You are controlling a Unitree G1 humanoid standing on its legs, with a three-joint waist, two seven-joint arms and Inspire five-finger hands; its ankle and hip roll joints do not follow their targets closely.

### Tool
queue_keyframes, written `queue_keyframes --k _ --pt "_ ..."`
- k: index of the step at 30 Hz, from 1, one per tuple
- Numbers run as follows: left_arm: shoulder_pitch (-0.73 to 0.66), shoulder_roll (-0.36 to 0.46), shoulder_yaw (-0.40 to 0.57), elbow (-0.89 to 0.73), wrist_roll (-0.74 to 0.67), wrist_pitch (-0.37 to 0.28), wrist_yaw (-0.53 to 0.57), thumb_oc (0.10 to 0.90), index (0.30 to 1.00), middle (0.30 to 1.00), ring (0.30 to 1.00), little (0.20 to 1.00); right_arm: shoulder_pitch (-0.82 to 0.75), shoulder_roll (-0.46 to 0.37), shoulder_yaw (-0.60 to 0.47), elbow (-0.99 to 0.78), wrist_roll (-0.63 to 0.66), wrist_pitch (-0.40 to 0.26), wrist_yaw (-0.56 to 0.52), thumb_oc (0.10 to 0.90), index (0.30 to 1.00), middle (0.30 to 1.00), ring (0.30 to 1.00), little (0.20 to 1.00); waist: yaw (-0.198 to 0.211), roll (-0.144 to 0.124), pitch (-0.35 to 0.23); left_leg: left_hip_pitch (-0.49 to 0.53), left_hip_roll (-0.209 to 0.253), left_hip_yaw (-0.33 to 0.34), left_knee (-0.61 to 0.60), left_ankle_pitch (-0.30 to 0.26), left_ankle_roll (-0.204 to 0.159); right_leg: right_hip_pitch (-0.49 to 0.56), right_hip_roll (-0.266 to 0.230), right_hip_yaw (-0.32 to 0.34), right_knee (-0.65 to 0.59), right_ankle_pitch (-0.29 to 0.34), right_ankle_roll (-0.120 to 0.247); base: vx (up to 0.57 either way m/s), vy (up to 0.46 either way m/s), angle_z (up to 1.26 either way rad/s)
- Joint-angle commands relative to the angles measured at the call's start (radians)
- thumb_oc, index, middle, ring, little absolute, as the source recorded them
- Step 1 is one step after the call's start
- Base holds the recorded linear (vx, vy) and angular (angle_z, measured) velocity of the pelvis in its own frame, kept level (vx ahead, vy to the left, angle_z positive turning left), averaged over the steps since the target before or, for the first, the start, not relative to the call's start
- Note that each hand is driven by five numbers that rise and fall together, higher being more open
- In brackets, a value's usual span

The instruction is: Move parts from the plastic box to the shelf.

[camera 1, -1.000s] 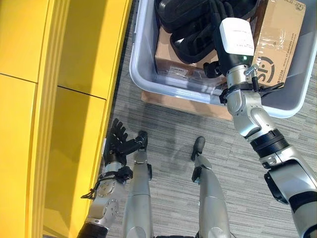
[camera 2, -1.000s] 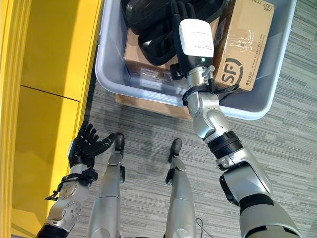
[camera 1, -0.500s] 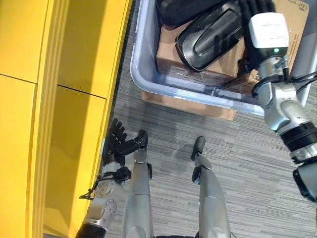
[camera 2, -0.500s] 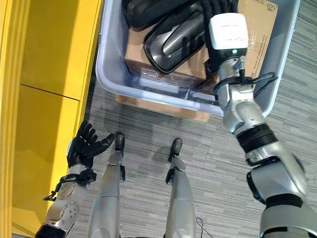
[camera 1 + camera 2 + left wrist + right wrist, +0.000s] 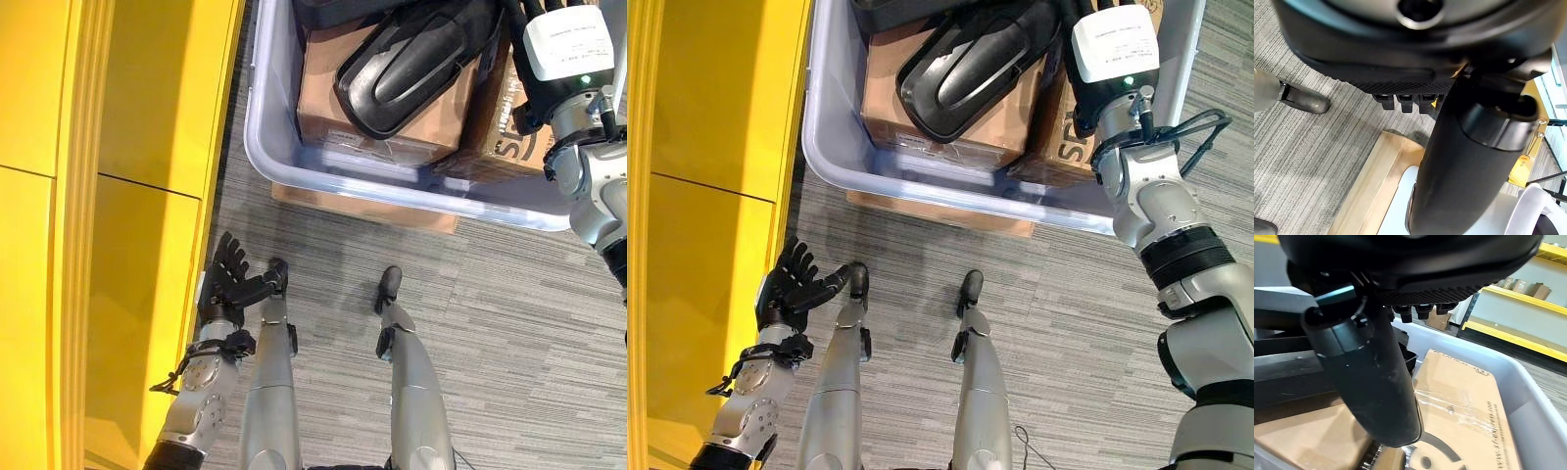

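Step in hand, as judged: the pick, at its reaching stage, nothing lifted out yet. Right hand (image 5: 1371,382) is over the far right of the plastic box (image 5: 294,162), above the upright cardboard carton (image 5: 1464,396); in its wrist view the thumb stands straight and the fingers run forward uncurled, so it is open and holds nothing. Left hand (image 5: 227,284) hangs low beside the yellow shelf (image 5: 108,196), well apart from the box, fingers spread and empty. Box contents: a flat cardboard box (image 5: 328,93) lying along the near wall, a black moulded part (image 5: 402,73) resting tilted on top of it, more black parts behind at the box's far edge, and the upright carton wedged against the right side. All parts are in the box; none can be seen on the shelf. The box sits on a low cardboard box (image 5: 362,206) on grey carpet. Next move likely calls for lowering the right hand and closing on one item, the black part or the carton; which one cannot be told. The carton looks tightly packed beside its neighbour, so finger room may be short
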Motion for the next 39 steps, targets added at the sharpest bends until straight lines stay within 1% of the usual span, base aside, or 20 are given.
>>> queue_keyframes --k 1,2,3,6,7,8,10,11,12,15,17,20,24,29,31,37,39 --pt "0.066 0.028 0.05 -0.13 0.002 -0.079 -0.001 0.9 1.0 1.0 1.0 1.0 -0.107 -0.051 -0.042 -0.052 0.022 0.002 -0.069 0.9 1.0 1.0 1.0 1.0 0.007 -0.013 -0.013 0.077 0.0 0.025 -0.014 -0.081 0.031 0.108 -0.045 0.022 0.103 -0.169 0.057 0.01 -0.011 -0.04" --pt "0.06 0.015 0.047 -0.126 -0.001 -0.074 0.004 0.9 1.0 1.0 1.0 1.0 -0.063 0.004 -0.104 -0.132 0.03 -0.007 -0.077 0.9 1.0 1.0 1.0 1.0 0.004 -0.009 -0.013 0.077 -0.001 0.024 -0.013 -0.082 0.033 0.11 -0.045 0.021 0.105 -0.172 0.055 0.01 -0.013 -0.04" --pt "0.058 0.013 0.046 -0.124 -0.001 -0.072 0.007 0.9 1.0 1.0 1.0 1.0 -0.044 0.03 -0.135 -0.163 0.041 -0.01 -0.088 0.9 1.0 1.0 1.0 1.0 0.002 -0.007 -0.013 0.077 -0.001 0.025 -0.012 -0.082 0.033 0.11 -0.046 0.02 0.105 -0.173 0.054 0.01 -0.012 -0.04" --pt "0.055 0.001 0.042 -0.119 -0.006 -0.067 0.018 0.9 1.0 1.0 1.0 1.0 0.016 0.111 -0.207 -0.246 0.066 -0.023 -0.105 0.9 1.0 1.0 1.0 1.0 0.001 -0.004 -0.013 0.082 -0.002 0.028 -0.014 -0.083 0.036 0.114 -0.046 0.02 0.105 -0.174 0.053 0.0 0.0 0.0" --pt "0.056 0.003 0.042 -0.119 -0.006 -0.067 0.018 0.9 1.0 1.0 1.0 1.0 0.023 0.112 -0.213 -0.252 0.065 -0.021 -0.103 0.9 1.0 1.0 1.0 1.0 0.002 -0.006 -0.013 0.083 -0.002 0.028 -0.014 -0.083 0.036 0.115 -0.046 0.02 0.105 -0.175 0.053 0.0 0.0 0.0" --pt "0.054 -0.001 0.042 -0.115 -0.002 -0.062 0.026 0.9 1.0 1.0 1.0 1.0 0.056 0.159 -0.245 -0.293 0.085 -0.031 -0.112 0.9 1.0 1.0 1.0 1.0 0.001 -0.004 -0.013 0.085 -0.002 0.027 -0.014 -0.084 0.038 0.118 -0.047 0.019 0.107 -0.176 0.053 0.0 0.0 0.0" --pt "0.052 -0.004 0.041 -0.111 0.004 -0.056 0.032 0.9 1.0 1.0 1.0 1.0 0.097 0.207 -0.271 -0.33 0.11 -0.04 -0.111 0.9 1.0 1.0 1.0 1.0 -0.001 -0.005 -0.013 0.086 -0.003 0.027 -0.013 -0.085 0.039 0.121 -0.047 0.017 0.109 -0.177 0.052 0.0 0.0 0.0" --pt "0.052 -0.003 0.041 -0.111 0.004 -0.056 0.032 0.9 1.0 1.0 1.0 1.0 0.099 0.207 -0.273 -0.332 0.109 -0.04 -0.11 0.9 1.0 1.0 1.0 1.0 0.0 -0.006 -0.013 0.087 -0.003 0.027 -0.013 -0.085 0.039 0.122 -0.047 0.017 0.109 -0.178 0.052 0.0 0.0 0.0" --pt "0.052 -0.007 0.039 -0.109 0.006 -0.048 0.036 0.9 1.0 1.0 1.0 1.0 0.135 0.248 -0.295 -0.374 0.139 -0.047 -0.113 0.9 1.0 1.0 1.0 1.0 -0.002 -0.008 -0.013 0.088 -0.003 0.028 -0.014 -0.085 0.041 0.124 -0.046 0.017 0.108 -0.177 0.053 0.0 0.0 0.0" --pt "0.054 -0.008 0.04 -0.108 0.008 -0.043 0.041 0.9 1.0 1.0 1.0 1.0 0.159 0.274 -0.312 -0.404 0.16 -0.056 -0.117 0.9 1.0 1.0 1.0 1.0 -0.003 -0.011 -0.013 0.088 -0.002 0.028 -0.012 -0.086 0.042 0.125 -0.046 0.016 0.109 -0.178 0.052 0.0 0.0 0.0" --pt "0.056 -0.009 0.039 -0.111 0.013 -0.035 0.048 0.9 1.0 1.0 1.0 1.0 0.2 0.316 -0.334 -0.454 0.205 -0.072 -0.126 0.9 1.0 1.0 1.0 1.0 -0.006 -0.017 -0.013 0.091 -0.002 0.027 -0.012 -0.086 0.042 0.128 -0.045 0.016 0.11 -0.179 0.052 0.0 0.0 0.0" --pt "0.058 -0.006 0.036 -0.114 0.017 -0.033 0.051 0.9 1.0 1.0 1.0 1.0 0.219 0.339 -0.345 -0.478 0.237 -0.08 -0.136 0.9 1.0 1.0 1.0 1.0 -0.008 -0.021 -0.013 0.093 -0.002 0.029 -0.012 -0.087 0.043 0.133 -0.046 0.015 0.108 -0.179 0.053 0.0 0.0 0.0" --pt "0.063 -0.005 0.026 -0.12 0.014 -0.026 0.06 0.9 1.0 1.0 1.0 1.0 0.237 0.397 -0.339 -0.5 0.298 -0.097 -0.16 0.9 1.0 1.0 1.0 1.0 -0.007 -0.026 -0.013 0.093 -0.001 0.031 -0.012 -0.087 0.045 0.136 -0.047 0.013 0.108 -0.177 0.054 0.0 0.0 0.0" --pt "0.06 -0.003 0.018 -0.119 0.013 -0.024 0.069 0.9 1.0 1.0 1.0 1.0 0.229 0.427 -0.327 -0.489 0.343 -0.102 -0.18 0.9 1.0 1.0 1.0 1.0 -0.005 -0.026 -0.013 0.089 -0.002 0.029 -0.008 -0.086 0.046 0.135 -0.049 0.012 0.111 -0.177 0.053 0.0 0.0 0.0" --pt "0.056 -0.002 0.009 -0.118 0.009 -0.024 0.077 0.9 1.0 1.0 1.0 1.0 0.208 0.463 -0.317 -0.482 0.392 -0.112 -0.21 0.9 1.0 1.0 1.0 1.0 -0.002 -0.026 -0.013 0.089 -0.003 0.029 -0.008 -0.086 0.047 0.135 -0.049 0.013 0.111 -0.177 0.054 0.0 0.0 0.0" --pt "0.053 0.002 -0.001 -0.123 0.004 -0.025 0.089 0.9 1.0 1.0 1.0 1.0 0.189 0.504 -0.293 -0.5 0.417 -0.128 -0.229 0.9 1.0 1.0 1.0 1.0 0.0 -0.026 -0.013 0.089 -0.006 0.031 -0.006 -0.088 0.049 0.137 -0.05 0.013 0.114 -0.177 0.054 0.0 0.0 0.0" --pt "0.048 0.005 -0.003 -0.124 0.005 -0.027 0.101 0.9 1.0 1.0 1.0 1.0 0.173 0.533 -0.272 -0.509 0.424 -0.133 -0.232 0.9 1.0 1.0 1.0 1.0 0.002 -0.025 -0.013 0.09 -0.006 0.031 -0.007 -0.087 0.049 0.139 -0.05 0.015 0.113 -0.178 0.054 0.0 0.0 0.0"
